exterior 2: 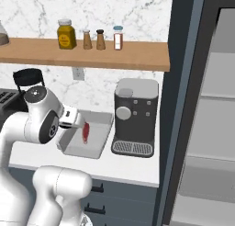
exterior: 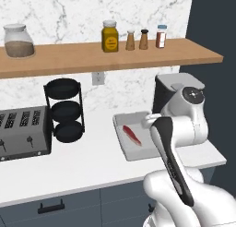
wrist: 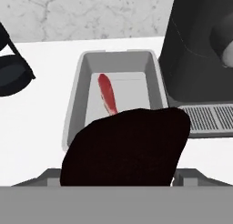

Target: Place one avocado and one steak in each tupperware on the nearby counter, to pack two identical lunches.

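Note:
A near-black avocado [wrist: 127, 145] looms large at the bottom of the hand view, held in my gripper [exterior 2: 72, 118] and hiding the fingertips. It hangs above the near end of a light grey tupperware [wrist: 73, 104] on the white counter [exterior: 83, 166]. One red steak [wrist: 107, 94] lies inside that tupperware [exterior: 120, 138], left of its middle. From the base, the steak [exterior: 132, 134] shows just beyond my hand, and the tupperware [exterior 2: 98, 149] sits left of the coffee machine. My arm partly hides the box's near right corner.
A dark coffee machine [exterior 2: 135, 115] stands close to the right of the box. A black three-tier rack [exterior: 65, 110] and a toaster [exterior: 23, 131] stand to the left. A wooden shelf [exterior: 92, 55] with jars runs overhead. A tall dark cabinet [exterior 2: 183, 105] bounds the right.

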{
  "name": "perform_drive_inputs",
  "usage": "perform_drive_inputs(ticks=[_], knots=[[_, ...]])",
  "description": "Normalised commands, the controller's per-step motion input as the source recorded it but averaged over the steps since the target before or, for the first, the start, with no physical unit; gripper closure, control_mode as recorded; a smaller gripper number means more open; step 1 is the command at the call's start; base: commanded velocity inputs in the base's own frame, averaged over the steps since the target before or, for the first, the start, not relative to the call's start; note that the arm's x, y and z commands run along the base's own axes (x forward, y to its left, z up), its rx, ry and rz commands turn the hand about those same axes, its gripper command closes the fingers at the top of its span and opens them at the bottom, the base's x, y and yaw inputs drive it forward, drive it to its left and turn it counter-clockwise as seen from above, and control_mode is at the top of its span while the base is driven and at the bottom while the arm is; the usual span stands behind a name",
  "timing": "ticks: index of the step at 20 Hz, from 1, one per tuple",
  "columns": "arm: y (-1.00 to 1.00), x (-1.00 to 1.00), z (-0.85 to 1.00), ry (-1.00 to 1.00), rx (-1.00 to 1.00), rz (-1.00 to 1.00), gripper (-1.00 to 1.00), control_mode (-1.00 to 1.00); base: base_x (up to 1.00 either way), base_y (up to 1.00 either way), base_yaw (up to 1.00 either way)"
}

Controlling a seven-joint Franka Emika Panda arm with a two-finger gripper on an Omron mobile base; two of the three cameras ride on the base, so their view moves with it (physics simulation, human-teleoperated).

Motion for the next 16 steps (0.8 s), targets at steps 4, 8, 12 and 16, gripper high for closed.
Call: perform_drive_inputs(ticks=[4,8,12,16], knots=[[-0.01,0.46,-0.16,0.03,-0.01,0.06,1.00,-1.00,0.00,0.00,0.00],[0.00,0.48,-0.22,0.15,0.00,0.03,1.00,-1.00,0.00,0.00,0.00],[0.00,0.41,-0.38,0.13,0.00,0.03,1.00,-1.00,0.00,0.00,0.00],[0.00,0.36,-0.36,0.01,-0.03,0.02,1.00,-1.00,0.00,0.00,0.00]])
